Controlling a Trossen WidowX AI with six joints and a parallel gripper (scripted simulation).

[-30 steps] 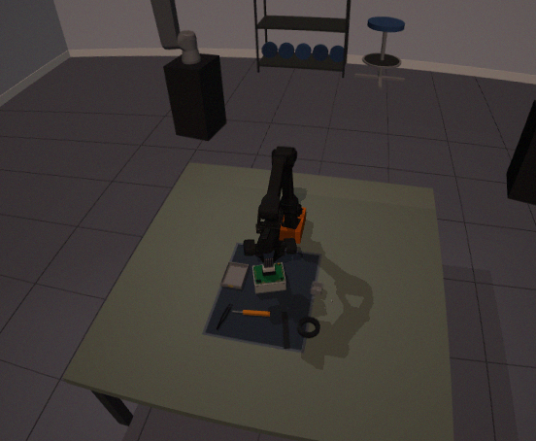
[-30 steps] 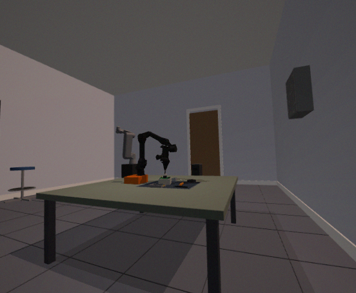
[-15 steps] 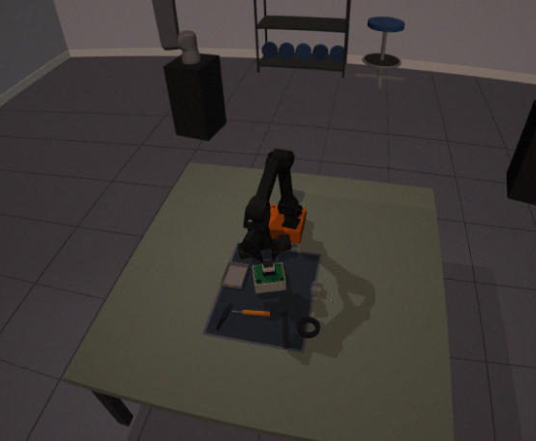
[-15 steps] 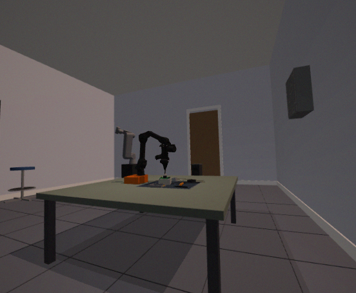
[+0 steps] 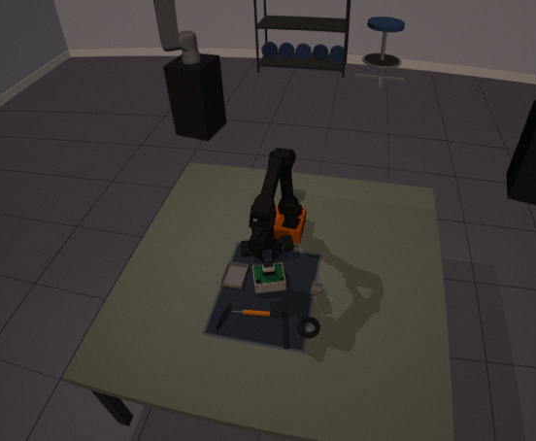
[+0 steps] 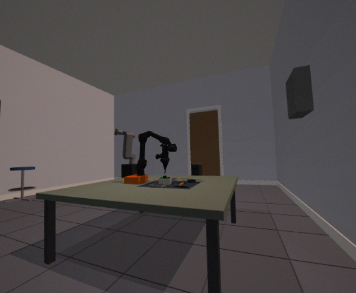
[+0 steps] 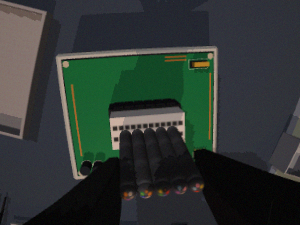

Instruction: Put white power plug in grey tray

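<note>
A green surface (image 5: 387, 243) (image 6: 128, 195) carries the black arm (image 5: 267, 194) (image 6: 142, 148) and a dark mat (image 5: 251, 332) (image 6: 191, 185) (image 7: 250, 99). The arm's pincer (image 5: 268, 262) (image 6: 164, 174) (image 7: 157, 163) points down over the circuit board (image 5: 261, 278) (image 6: 165, 181) (image 7: 95, 89), its fingers around the dark wires above the white plug (image 5: 268, 267) (image 7: 147, 120). The plug is at its black socket (image 7: 145, 105) on the board, dark wires (image 5: 268, 261) (image 7: 155, 154) rising from it. Beside the board, well apart from the plug, lies the grey tray (image 5: 246, 276) (image 7: 34, 74). An orange-handled screwdriver (image 5: 256, 313) (image 6: 180, 184) lies on the mat.

Counted up, there is one circuit board (image 5: 262, 276) (image 7: 95, 84), one white plug (image 5: 268, 267) (image 7: 145, 119) with five dark wires (image 7: 160, 161), one grey tray (image 5: 235, 275) (image 7: 17, 64), one orange-handled tool (image 5: 256, 313), one black ring (image 5: 299, 332), one stool (image 5: 385, 24) (image 6: 22, 168) and one brown door (image 6: 204, 142).
</note>
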